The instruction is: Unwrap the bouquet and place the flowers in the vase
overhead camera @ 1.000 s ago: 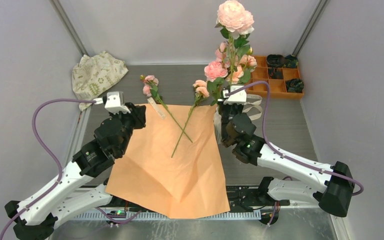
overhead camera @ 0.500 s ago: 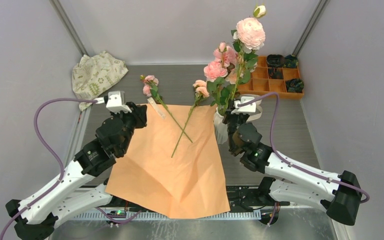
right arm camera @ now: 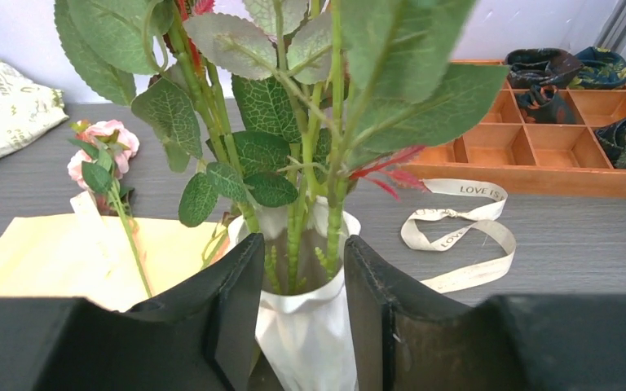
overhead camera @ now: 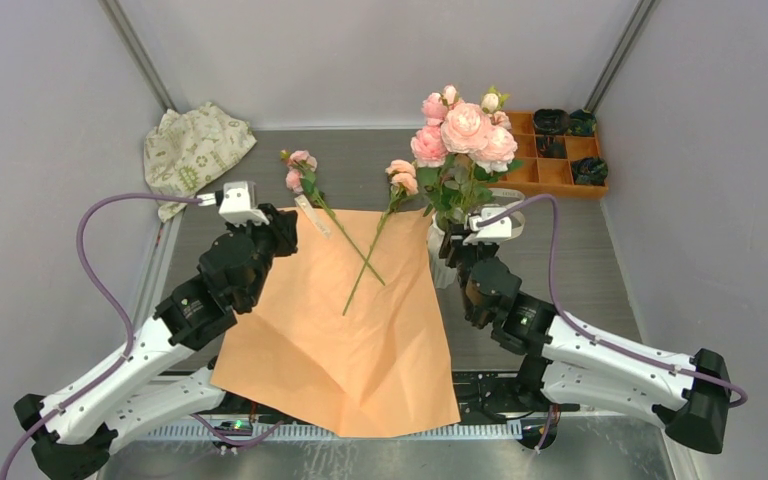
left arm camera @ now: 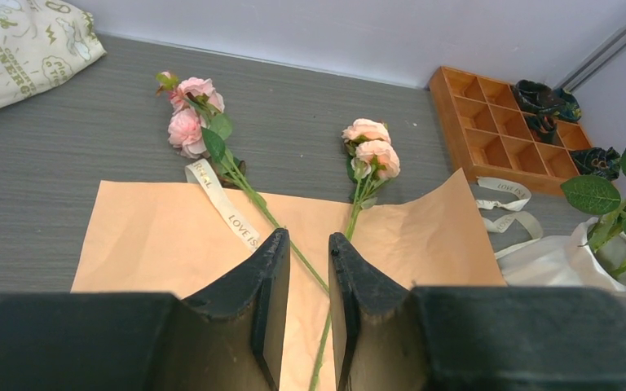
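The bouquet is undone: its orange paper point(overhead camera: 350, 330) lies flat mid-table. Two loose flowers point(overhead camera: 300, 172) point(overhead camera: 401, 176) lie with their thin stems crossed on the paper. The white vase point(overhead camera: 439, 258) stands at the paper's right edge, and several pink blooms point(overhead camera: 465, 128) with leafy stems point(right arm camera: 297, 236) stand in it. My right gripper point(right arm camera: 303, 244) is open, its jaws on either side of the vase point(right arm camera: 318, 334) rim, gripping nothing. My left gripper point(left arm camera: 308, 238) hovers over the paper's far left part point(left arm camera: 147, 236), jaws a small gap apart and empty.
A cream ribbon point(right arm camera: 456, 224) lies loose right of the vase, and a second strip point(left arm camera: 224, 205) lies by the left flower. An orange compartment tray point(overhead camera: 552, 176) with dark items sits at the back right. A cream patterned cloth point(overhead camera: 195, 145) is at the back left.
The tall pink flower held up by my right gripper came down into the vase, and the gripper opened off it. The left arm edged slightly right.
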`<state>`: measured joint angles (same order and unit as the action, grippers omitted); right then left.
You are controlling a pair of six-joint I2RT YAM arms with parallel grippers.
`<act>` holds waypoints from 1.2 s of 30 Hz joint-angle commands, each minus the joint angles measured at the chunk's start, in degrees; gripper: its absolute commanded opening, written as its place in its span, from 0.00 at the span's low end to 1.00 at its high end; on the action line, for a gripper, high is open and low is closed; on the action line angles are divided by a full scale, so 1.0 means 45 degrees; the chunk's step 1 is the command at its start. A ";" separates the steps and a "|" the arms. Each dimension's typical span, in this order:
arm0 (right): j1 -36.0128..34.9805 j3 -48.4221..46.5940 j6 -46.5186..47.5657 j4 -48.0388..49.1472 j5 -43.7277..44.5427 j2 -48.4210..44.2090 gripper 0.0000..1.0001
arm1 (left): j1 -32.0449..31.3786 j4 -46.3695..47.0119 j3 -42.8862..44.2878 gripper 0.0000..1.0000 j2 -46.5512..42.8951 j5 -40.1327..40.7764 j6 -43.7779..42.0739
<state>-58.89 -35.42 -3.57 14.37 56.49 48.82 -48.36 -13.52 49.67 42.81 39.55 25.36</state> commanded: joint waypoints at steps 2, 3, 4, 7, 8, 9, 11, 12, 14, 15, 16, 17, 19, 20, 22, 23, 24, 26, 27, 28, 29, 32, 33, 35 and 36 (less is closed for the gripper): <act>-0.0848 -0.0232 -0.0708 -0.0901 0.0993 -0.1057 0.48 | -0.0040 0.0774 0.0017 0.25 0.0083 0.0044 0.0221; -0.1081 -0.0278 -0.0673 -0.1017 0.1176 -0.1224 0.48 | -0.0036 0.0789 0.0017 0.25 0.0102 0.0040 0.0237; -0.1347 -0.0318 -0.0608 -0.1081 0.1336 -0.1379 0.48 | -0.0041 0.0799 0.0017 0.25 0.0139 0.0025 0.0232; -0.2067 -0.0491 -0.0323 -0.1169 0.1851 -0.1761 0.49 | -0.0035 0.0823 0.0017 0.25 0.0259 -0.0013 0.0270; -0.2252 -0.0587 -0.0239 -0.1166 0.1999 -0.1841 0.49 | -0.0035 0.0817 0.0017 0.25 0.0298 -0.0036 0.0270; -0.2400 -0.0664 -0.0109 -0.1163 0.2049 -0.1939 0.50 | -0.0037 0.0846 0.0017 0.26 0.0351 -0.0039 0.0275; -0.2536 -0.0800 0.0060 -0.1168 0.2219 -0.2077 0.50 | -0.0045 0.0874 0.0027 0.28 0.0515 -0.0039 0.0290; -0.2584 -0.0874 0.0136 -0.1163 0.2238 -0.2147 0.50 | -0.0048 0.0875 0.0060 0.29 0.0628 -0.0039 0.0314; -0.2682 -0.0939 0.0224 -0.1145 0.2224 -0.2332 0.51 | -0.0036 0.0664 0.0233 0.32 0.1050 -0.0039 0.0478; -0.2714 -0.0977 0.0244 -0.1153 0.2099 -0.2447 0.51 | -0.0040 0.0478 0.0391 0.33 0.1317 -0.0049 0.0660; -0.2750 -0.1060 0.0227 -0.1205 0.1900 -0.2598 0.51 | -0.0036 0.0222 0.0584 0.34 0.1653 -0.0082 0.0863; -0.2781 -0.1258 0.0154 -0.1419 0.1475 -0.2774 0.51 | -0.0020 -0.0083 0.0876 0.34 0.2088 -0.0215 0.1045; -0.2775 -0.1773 -0.0048 -0.1780 0.0349 -0.3096 0.51 | 0.0088 -0.0924 0.1677 0.32 0.3303 -0.0808 0.1613; -0.2777 -0.2111 -0.0078 -0.1904 -0.0342 -0.3245 0.53 | 0.0200 -0.1640 0.2275 0.30 0.3996 -0.1121 0.2030; -0.2780 -0.3003 -0.0130 -0.2415 -0.1512 -0.3248 0.55 | 0.0549 -0.2835 0.3364 0.25 0.5651 -0.1774 0.2894; -0.2785 -0.3515 -0.0156 -0.2764 -0.1993 -0.3162 0.55 | 0.0861 -0.3177 0.3795 0.24 0.6335 -0.2380 0.3276; -0.2781 -0.3967 -0.0189 -0.3052 -0.2381 -0.3096 0.55 | 0.1210 -0.3333 0.4063 0.23 0.7000 -0.2795 0.3600; -0.2780 -0.4563 -0.0257 -0.3719 -0.3031 -0.3088 0.56 | 0.2244 -0.3178 0.4339 0.23 0.8067 -0.3718 0.4236; -0.2785 -0.4728 -0.0275 -0.3857 -0.3282 -0.3160 0.56 | 0.2777 -0.3020 0.4424 0.23 0.8549 -0.4222 0.4523; -0.2786 -0.4829 -0.0294 -0.3960 -0.3450 -0.3247 0.56 | 0.3280 -0.2861 0.4555 0.23 0.9054 -0.4781 0.4776; -0.2791 -0.4886 -0.0306 -0.4101 -0.3538 -0.3392 0.58 | 0.3749 -0.2666 0.4710 0.23 0.9612 -0.5239 0.4884; -0.2791 -0.4913 -0.0312 -0.4475 -0.3453 -0.3780 0.60 | 0.4498 -0.2425 0.5763 0.21 1.1668 -0.5528 0.4816; -0.2789 -0.4879 -0.0318 -0.4557 -0.3396 -0.3881 0.61 | 0.4653 -0.2540 0.6223 0.21 1.2342 -0.5544 0.4840; -0.2791 -0.4769 -0.0340 -0.4755 -0.3310 -0.4107 0.62 | 0.4865 -0.2966 0.7241 0.20 1.3652 -0.5642 0.4950; -0.2791 -0.4708 -0.0373 -0.4829 -0.3231 -0.4200 0.62 | 0.4957 -0.3108 0.7773 0.20 1.4230 -0.5749 0.5015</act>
<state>-71.16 -56.36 -4.75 -4.75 42.98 31.33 -27.00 -25.76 75.94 99.96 17.52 45.45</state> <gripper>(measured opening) 0.617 0.206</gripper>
